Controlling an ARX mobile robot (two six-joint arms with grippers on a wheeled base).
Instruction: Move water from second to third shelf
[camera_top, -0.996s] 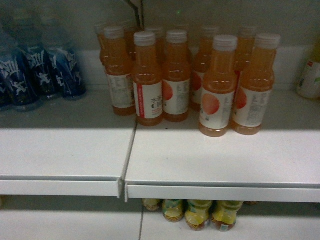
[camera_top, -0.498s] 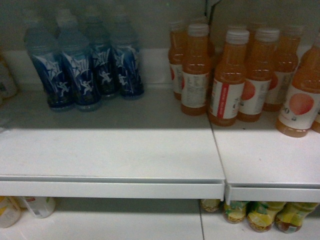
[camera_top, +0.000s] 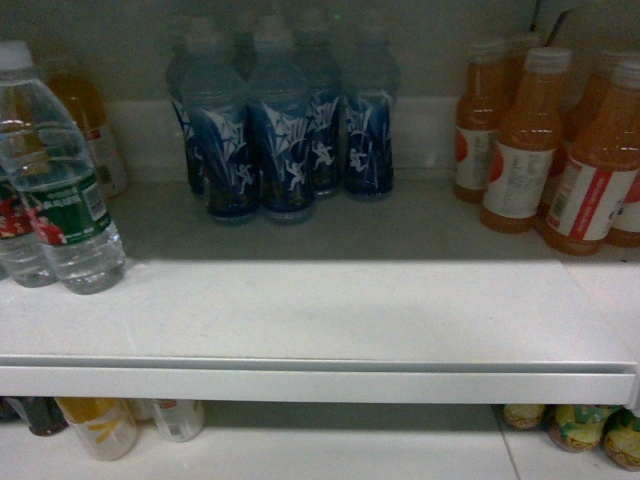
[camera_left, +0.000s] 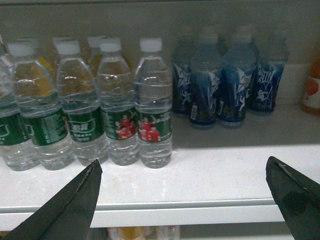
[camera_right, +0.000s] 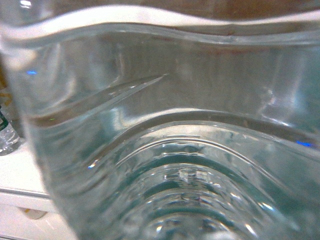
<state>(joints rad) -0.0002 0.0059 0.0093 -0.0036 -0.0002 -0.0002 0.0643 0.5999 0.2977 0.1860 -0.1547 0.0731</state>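
A white shelf (camera_top: 320, 300) carries rows of drinks. The head view shows, at the shelf's left edge, one water bottle (camera_top: 55, 170) with a white cap and green label, standing upright. A cluster of blue-labelled bottles (camera_top: 285, 130) stands toward the back, near the middle, and orange juice bottles (camera_top: 545, 140) crowd the right end. Below the front lip, bottoms of more bottles (camera_top: 100, 425) on a lower shelf show. Neither end effector appears in this view.

The left wrist view shows what the head view cuts off: a whole row of green-labelled water bottles (camera_left: 90, 102) standing side by side, touching, along the left part of the shelf (camera_left: 215, 170), just beside the blue-labelled bottles (camera_left: 227, 80). The left end effector (camera_left: 182, 200) sits in front of the shelf's front edge with its two dark fingers (camera_left: 75, 205) spread wide apart, holding nothing.

The right wrist view is almost filled by a clear ribbed bottle (camera_right: 170, 140) of water, pressed very close to the lens, with a sliver of white shelf (camera_right: 17, 175) at the lower left. The right end effector grips the bottle.
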